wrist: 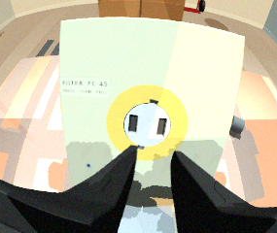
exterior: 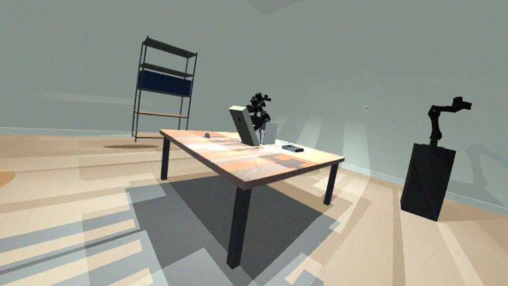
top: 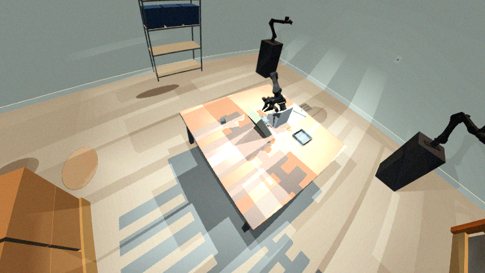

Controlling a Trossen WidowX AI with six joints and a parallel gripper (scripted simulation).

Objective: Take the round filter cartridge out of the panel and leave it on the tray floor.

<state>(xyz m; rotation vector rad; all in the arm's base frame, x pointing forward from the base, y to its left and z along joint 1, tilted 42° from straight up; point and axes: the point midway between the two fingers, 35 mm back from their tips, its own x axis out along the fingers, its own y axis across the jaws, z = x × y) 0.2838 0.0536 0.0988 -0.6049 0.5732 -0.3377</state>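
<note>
The round filter cartridge (wrist: 147,116) sits in the service panel (wrist: 94,58) (top: 263,127) (exterior: 245,127), inside a yellow ring (wrist: 116,121). Its pale face has two dark upright slots. Small dark notches show at its top and bottom edges. The panel leans on the table. My gripper (wrist: 154,154) is partly open and empty, with its fingertips a modest gap apart. In the wrist view they appear just below the cartridge; their distance from the panel face is unclear. The tray (top: 298,140) (exterior: 292,148) lies on the table to the right of the panel in the top and exterior views.
Upright grey-white boards (top: 282,117) (exterior: 270,133) stand beside the panel, close to my arm. A small grey cylinder (top: 223,121) (exterior: 207,135) (wrist: 237,125) lies beyond the panel. A thin rod (top: 299,112) lies near the table's back edge. Other arms stand on black pedestals away from the table.
</note>
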